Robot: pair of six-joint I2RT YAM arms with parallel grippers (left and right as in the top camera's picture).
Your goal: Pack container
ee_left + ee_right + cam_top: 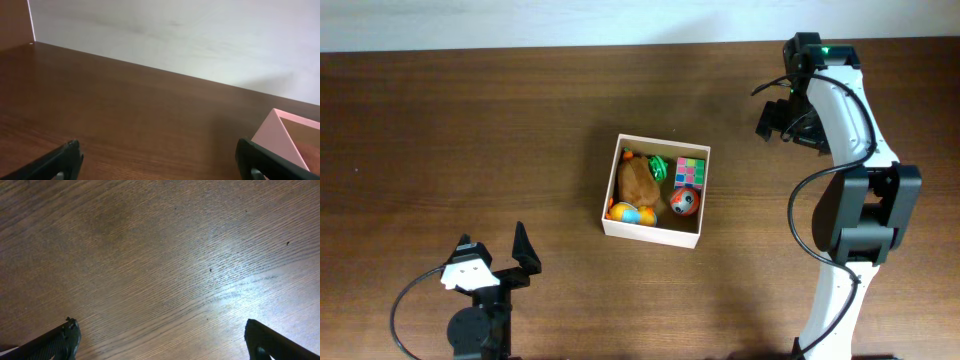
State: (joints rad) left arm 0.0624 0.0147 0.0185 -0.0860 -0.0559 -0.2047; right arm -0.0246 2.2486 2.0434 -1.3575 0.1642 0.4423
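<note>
The container (651,229), a square shallow box with white walls, sits mid-table. Inside it lie a brown plush toy (638,180), a green toy (658,166), a colour cube (691,172), a red-and-white ball (684,203) and an orange-blue ball (628,212). My left gripper (495,250) is open and empty at the front left, well clear of the box; a corner of the container shows in the left wrist view (280,135). My right gripper (782,120) is open and empty at the back right, over bare wood (160,270).
The brown wooden table (470,130) ends at a white wall (175,35) along the back. The right arm's column (840,290) stands at the front right, with black cables looping beside it.
</note>
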